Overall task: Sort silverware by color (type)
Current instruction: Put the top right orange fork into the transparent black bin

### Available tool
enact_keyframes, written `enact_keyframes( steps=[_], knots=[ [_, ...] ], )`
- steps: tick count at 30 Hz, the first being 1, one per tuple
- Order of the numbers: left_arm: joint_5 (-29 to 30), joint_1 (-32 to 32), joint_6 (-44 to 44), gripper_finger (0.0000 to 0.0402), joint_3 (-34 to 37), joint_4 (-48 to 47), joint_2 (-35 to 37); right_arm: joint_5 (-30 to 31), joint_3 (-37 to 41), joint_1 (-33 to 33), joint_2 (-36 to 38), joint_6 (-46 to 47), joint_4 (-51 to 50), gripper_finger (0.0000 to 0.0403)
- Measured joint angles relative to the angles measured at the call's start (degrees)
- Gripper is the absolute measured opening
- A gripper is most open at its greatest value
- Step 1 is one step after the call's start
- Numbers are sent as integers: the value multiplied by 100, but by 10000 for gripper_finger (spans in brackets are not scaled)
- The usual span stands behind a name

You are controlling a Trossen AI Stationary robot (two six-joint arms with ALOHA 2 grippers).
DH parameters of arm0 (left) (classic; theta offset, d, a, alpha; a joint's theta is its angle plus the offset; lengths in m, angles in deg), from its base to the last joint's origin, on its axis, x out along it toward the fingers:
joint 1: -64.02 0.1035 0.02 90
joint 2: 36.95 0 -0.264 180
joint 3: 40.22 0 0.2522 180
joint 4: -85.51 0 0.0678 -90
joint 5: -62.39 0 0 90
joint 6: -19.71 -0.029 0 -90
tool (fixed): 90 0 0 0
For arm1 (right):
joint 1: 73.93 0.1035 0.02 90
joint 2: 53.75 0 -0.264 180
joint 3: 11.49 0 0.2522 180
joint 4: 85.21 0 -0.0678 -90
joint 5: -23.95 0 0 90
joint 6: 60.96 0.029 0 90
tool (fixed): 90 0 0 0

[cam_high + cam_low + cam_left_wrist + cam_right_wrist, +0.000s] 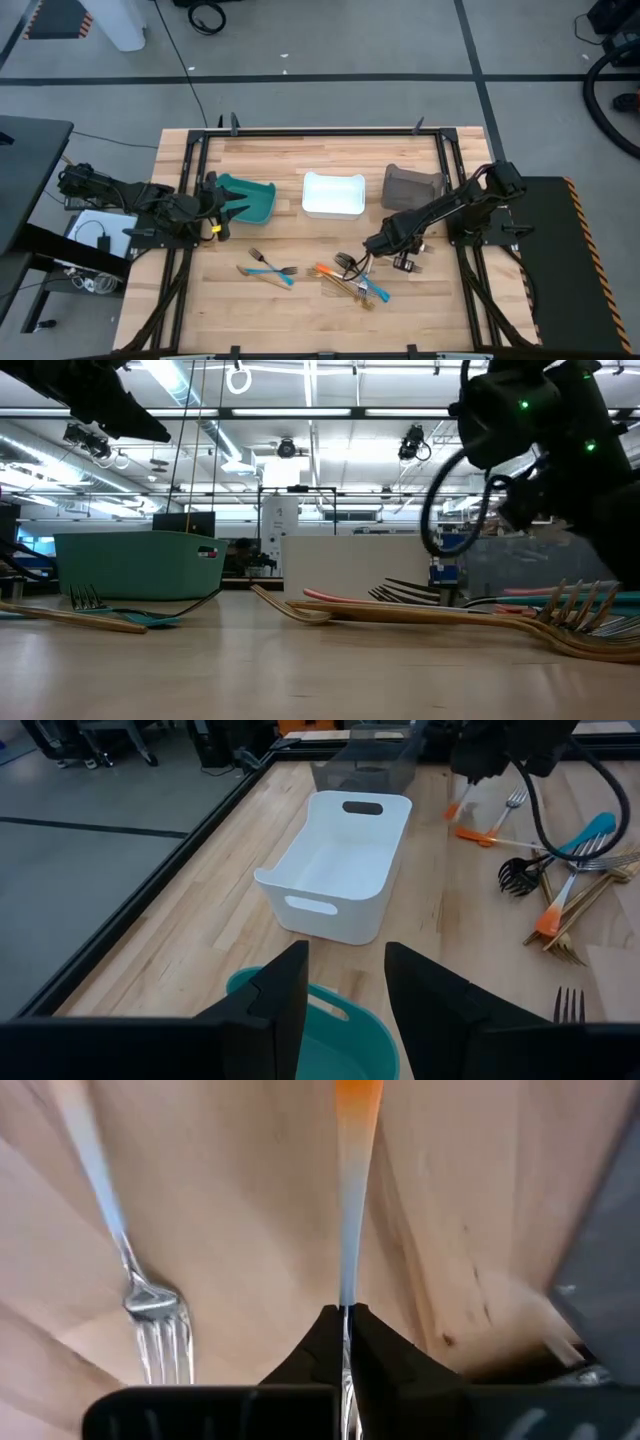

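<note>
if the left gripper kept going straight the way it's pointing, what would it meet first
Probably the white bin: the left gripper is open over the teal bin, and the white bin is next in line, though the gripper's height is unclear.

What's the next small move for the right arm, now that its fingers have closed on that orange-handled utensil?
Probably a short straight lift. The right gripper is shut on the orange-handled utensil, which lies low over the table beside a silver fork. Raising it first should free it from the pile before carrying it towards a bin. The left gripper waits open above the teal bin.
</note>
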Motion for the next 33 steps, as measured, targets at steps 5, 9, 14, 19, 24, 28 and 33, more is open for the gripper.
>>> enact_keyframes(
  steps=[5,9,14,19,24,28,33],
  knots=[
    [0,0,0,142,0,2,2,371,-236,-4,320,-13,-294,13],
    [2,1,2,142,0,6,2,742,-315,-65,777,168,-478,13],
    [0,0,24,142,0,7,2,1295,-311,-223,1273,455,-855,13],
    [0,1,26,142,0,7,2,2039,-311,-412,1608,503,-1202,13],
    [0,2,26,142,0,46,2,2857,-311,-707,1671,33,-1662,14],
    [1,1,26,142,0,50,2,3426,-311,-955,1631,-592,-1598,14],
    [2,2,26,142,0,48,2,3414,-176,-1469,1681,-1067,-1224,14]
  ],
)
